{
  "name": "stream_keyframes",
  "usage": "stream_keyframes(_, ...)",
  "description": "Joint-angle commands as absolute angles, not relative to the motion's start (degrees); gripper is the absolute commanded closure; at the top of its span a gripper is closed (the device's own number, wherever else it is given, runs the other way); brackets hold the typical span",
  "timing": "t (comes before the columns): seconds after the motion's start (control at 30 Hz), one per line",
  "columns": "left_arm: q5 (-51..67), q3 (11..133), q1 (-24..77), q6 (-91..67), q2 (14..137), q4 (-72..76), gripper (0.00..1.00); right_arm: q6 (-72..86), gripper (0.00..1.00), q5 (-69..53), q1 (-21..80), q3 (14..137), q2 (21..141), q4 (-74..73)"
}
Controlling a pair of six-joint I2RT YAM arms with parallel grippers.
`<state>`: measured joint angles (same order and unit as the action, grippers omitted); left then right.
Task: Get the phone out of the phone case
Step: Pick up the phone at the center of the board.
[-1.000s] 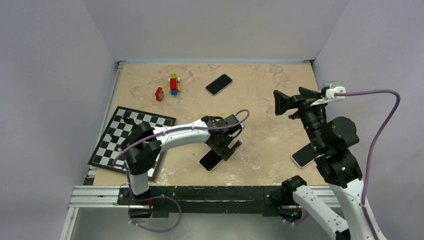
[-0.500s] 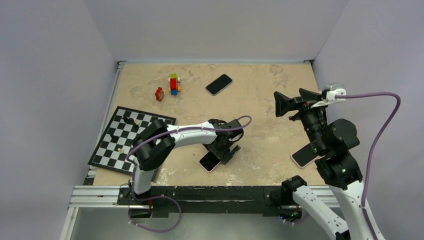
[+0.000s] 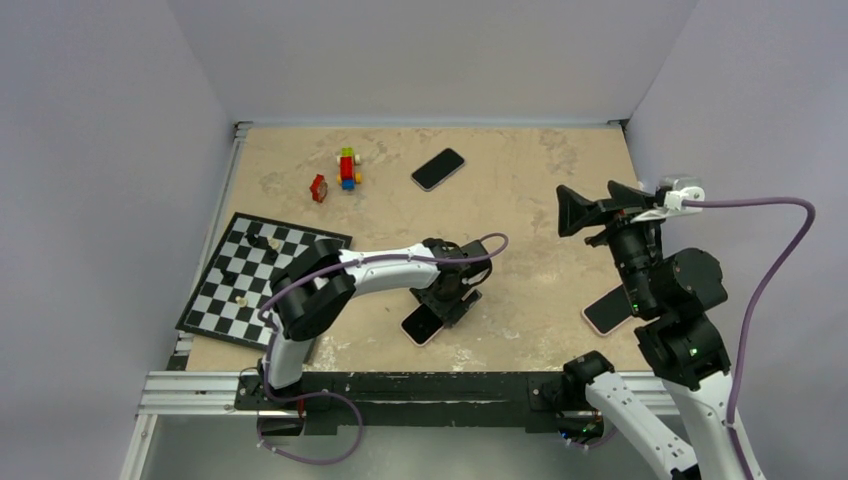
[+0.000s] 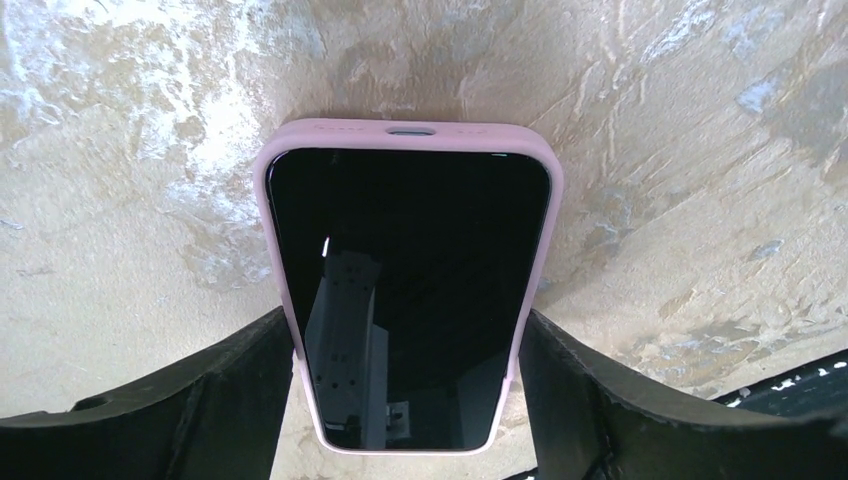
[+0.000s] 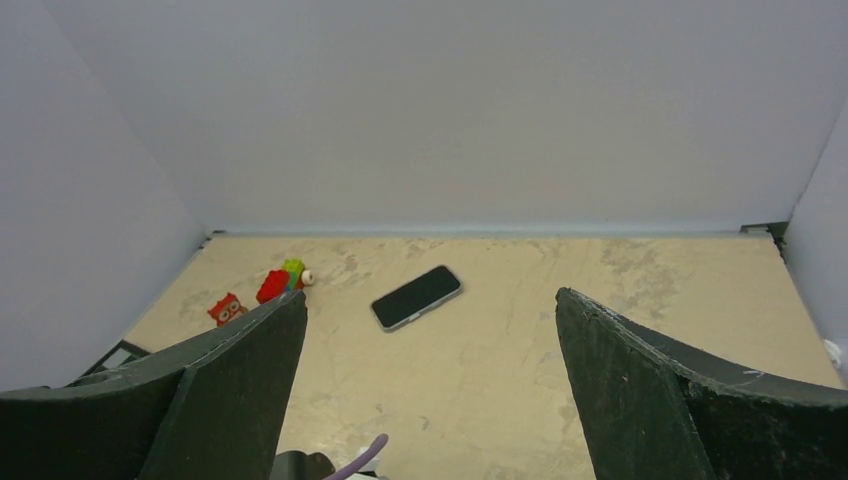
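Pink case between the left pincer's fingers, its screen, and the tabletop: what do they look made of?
Pink case: probably soft silicone or rubber; matte, rounded lip, no glare. Screen: glossy glass; it mirrors the hardware above. Tabletop: mottled beige, stone or plaster look, possibly only a printed surface.

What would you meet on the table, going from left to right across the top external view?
Chessboard → small red toy → colourful block toy → black phone → pink-cased phone beside the right arm.
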<state>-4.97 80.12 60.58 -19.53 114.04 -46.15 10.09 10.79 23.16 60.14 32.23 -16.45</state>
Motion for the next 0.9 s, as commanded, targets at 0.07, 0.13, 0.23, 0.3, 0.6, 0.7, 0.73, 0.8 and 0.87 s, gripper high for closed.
stream_keyframes(0.07, -15.6, 77.4, 61.0, -16.6, 107.3, -42.5, 0.65, 15.4, 0.01, 22.0, 23.3, 59.9, 31.1, -16.6)
stream_keyframes(0.13, -18.3, 75.6, 61.0, -15.9, 102.7, -40.5, 0.69, 17.7, 0.01, 27.0, 23.3, 59.8, 31.3, -17.1)
stream_keyframes(0.23, -22.9, 73.3, 61.0, -14.5, 95.9, -37.7, 0.81, 20.9, 0.01, 34.9, 23.1, 60.4, 33.0, -19.9)
stream_keyframes(0.3, -26.2, 71.0, 61.0, -13.2, 90.9, -35.0, 0.83, 24.1, 0.01, 41.0, 23.2, 62.2, 35.5, -24.8)
stream_keyframes(0.6, -26.8, 60.4, 61.0, 0.5, 72.7, -19.4, 0.96, 23.6, 0.01, 14.6, 21.3, 62.8, 47.1, -27.1)
stream_keyframes(0.7, -25.1, 57.6, 61.0, 3.0, 68.7, -16.0, 0.97, 21.4, 0.01, -10.7, 18.1, 63.7, 52.5, -24.6)
stream_keyframes(0.73, -24.4, 56.0, 61.0, 3.7, 67.4, -13.8, 0.97, 21.1, 0.01, -18.4, 17.5, 64.9, 55.0, -24.5)
stream_keyframes(0.8, -22.9, 54.3, 61.0, 4.8, 65.4, -11.4, 0.97, 19.0, 0.04, -31.3, 17.4, 67.7, 60.6, -25.9)
stream_keyframes(0.87, -22.1, 53.8, 61.0, 5.1, 64.5, -10.9, 0.97, 18.2, 0.11, -39.5, 18.3, 69.7, 64.6, -26.9)
